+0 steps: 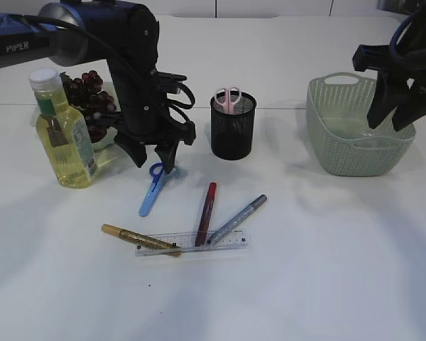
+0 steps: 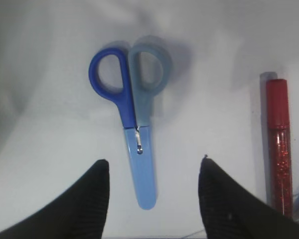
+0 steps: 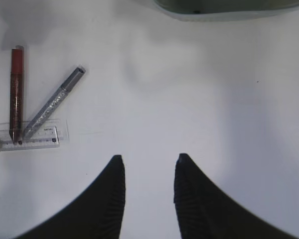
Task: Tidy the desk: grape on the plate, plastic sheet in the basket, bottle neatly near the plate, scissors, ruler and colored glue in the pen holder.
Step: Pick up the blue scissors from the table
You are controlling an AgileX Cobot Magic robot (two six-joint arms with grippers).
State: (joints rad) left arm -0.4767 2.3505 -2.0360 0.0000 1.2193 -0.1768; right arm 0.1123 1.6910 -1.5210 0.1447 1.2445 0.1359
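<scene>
At the far left of the table point(image 1: 326, 284) stands the bottle point(image 1: 62, 135) of yellow liquid, upright, with the grapes point(image 1: 89, 96) on the plate point(image 1: 112, 139) just behind and beside it. My left gripper point(image 1: 154, 158) hangs right over the blue scissors point(image 1: 152, 188), jaws spread apart and holding nothing; from my left wrist the scissors point(image 2: 134, 134) lie flat and closed between my two fingertips point(image 2: 97, 184), handles pointing away from me, not touched by either one. In front of them and to their right lie three glue pens fanned out: the gold one point(image 1: 138, 239), the red one point(image 1: 206, 213) and the silver one point(image 1: 238, 218), their near ends resting on the clear ruler point(image 1: 193, 243). Behind these stands the black mesh pen holder point(image 1: 233, 126) with pink scissors point(image 1: 228, 98) already in it. Further right sits the green basket point(image 1: 355, 153). My right gripper point(image 1: 397, 114) hovers above its right side, jaws partly open and empty; the right wrist camera shows only bare table between my fingertips point(image 3: 114, 189).
</scene>
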